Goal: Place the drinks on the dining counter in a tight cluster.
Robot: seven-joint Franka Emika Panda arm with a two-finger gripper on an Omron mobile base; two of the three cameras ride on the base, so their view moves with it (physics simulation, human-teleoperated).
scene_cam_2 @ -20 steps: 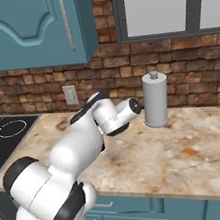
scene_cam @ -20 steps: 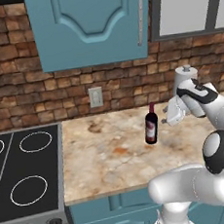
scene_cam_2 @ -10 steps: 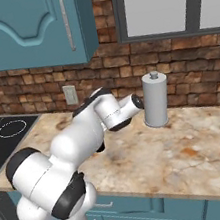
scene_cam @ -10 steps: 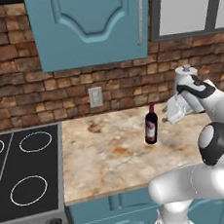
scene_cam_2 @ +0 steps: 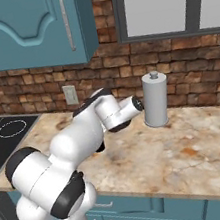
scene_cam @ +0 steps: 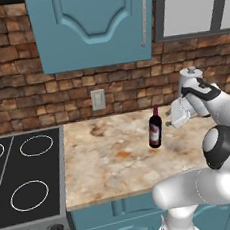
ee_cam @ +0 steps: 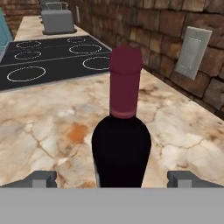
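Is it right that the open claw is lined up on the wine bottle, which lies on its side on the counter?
Not quite. The wine bottle stands upright, as the left base view shows. The claw is indeed open and lined up on it, on the counter.

Two rear base views on one counter (scene_cam: 107, 163) — hand view close behind wine bottle (ee_cam: 122, 148)

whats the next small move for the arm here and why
Probably ease the gripper forward until the wine bottle sits between the fingertips, then close. In the hand view the jaws stand open, with the bottle centred just ahead of them, upright on the marbled counter and not yet gripped. In the left base view the hand sits just to the bottle's right.
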